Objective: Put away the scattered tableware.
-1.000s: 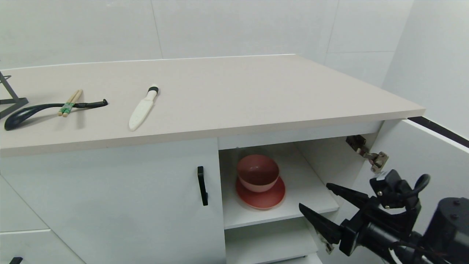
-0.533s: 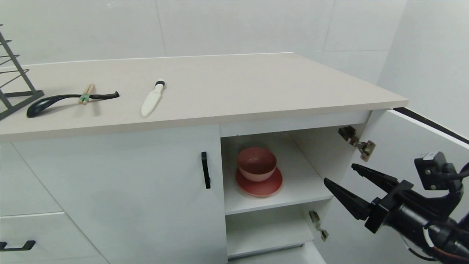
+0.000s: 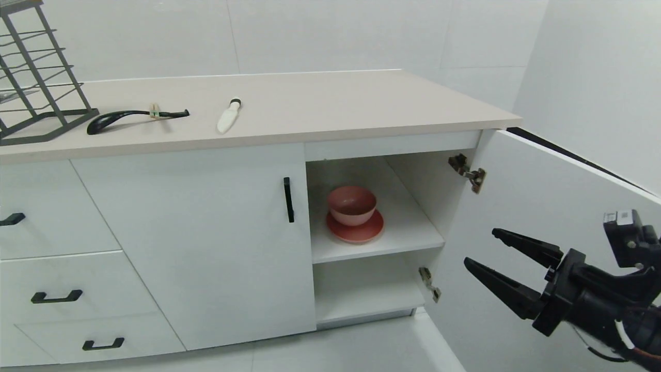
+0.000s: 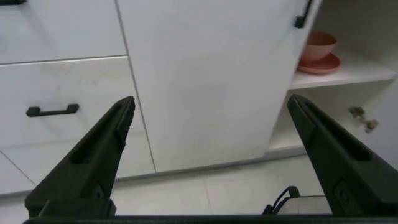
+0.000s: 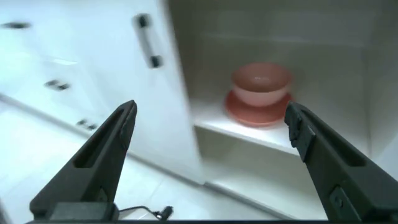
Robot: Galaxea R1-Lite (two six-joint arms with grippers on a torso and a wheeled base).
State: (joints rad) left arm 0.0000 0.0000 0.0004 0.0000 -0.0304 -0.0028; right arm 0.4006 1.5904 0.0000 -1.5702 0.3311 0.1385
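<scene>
tableware, stored: pink bowl, round, upright, open side up, standing on a flat red plate that is wider than the bowl's base. both are on the upper shelf of the open cabinet, nearer the closed door than the hinged side.

tableware, loose: black ladle lying flat on the counter, its cup end toward the wire rack; pale chopsticks with a green band lying across the ladle's handle; white knife with a dark band near its far end, just beside these, toward the cabinet side.

right gripper: black, fingers spread wide with nothing between them. it hangs in front of the swung-out door, lower than the bowl and plate and well apart from them. in the right wrist view both sit far off in the gap between the two fingers, untouched.

left gripper: black, fingers spread wide, holding nothing. it faces the closed door and the drawers, low down. the bowl and plate lie beyond one finger, well apart.

ladle, chopsticks and knife lie well apart from both grippers, higher up.
</scene>
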